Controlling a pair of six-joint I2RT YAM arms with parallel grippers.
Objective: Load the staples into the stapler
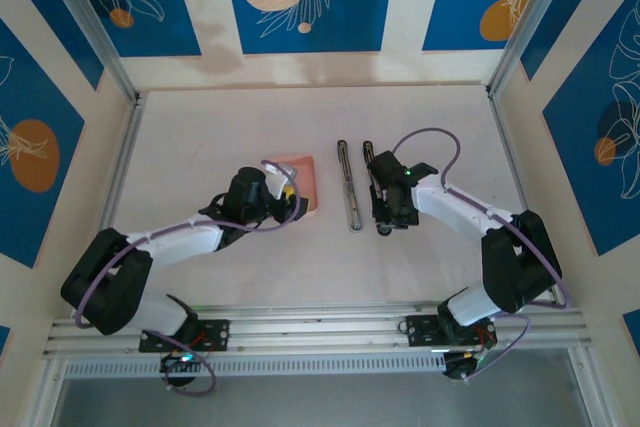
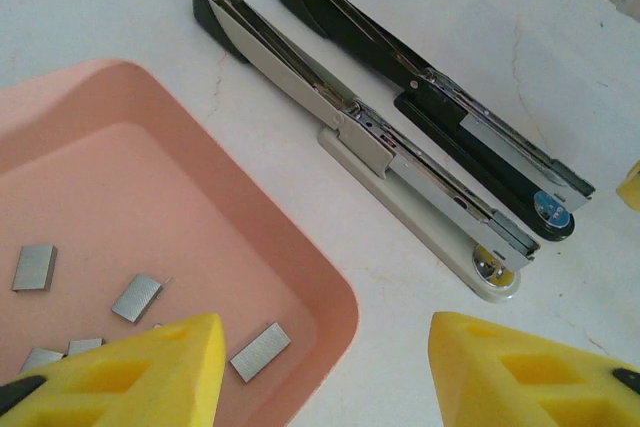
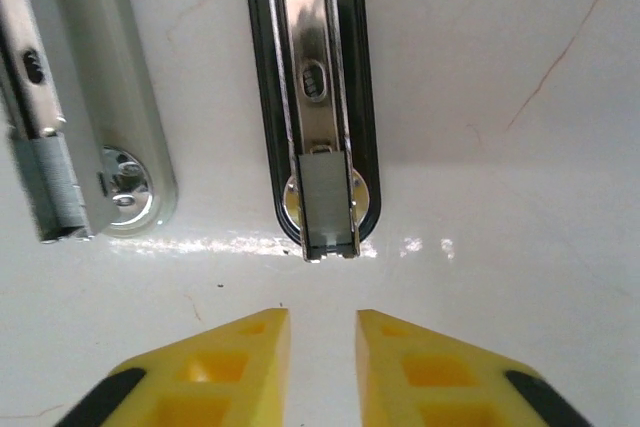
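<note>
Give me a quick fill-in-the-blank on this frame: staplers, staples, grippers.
1. The staple strips lie in the ___ tray.
2. Of the white stapler and black stapler, the ___ one is nearer the tray.
3. The right gripper points at the black stapler's end and holds ___.
Missing: pink; white; nothing.

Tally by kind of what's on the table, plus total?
Staplers: 2 (white stapler, black stapler)
Pink tray: 1
Staple strips: 5 visible, more may be hidden
Total: 8
</note>
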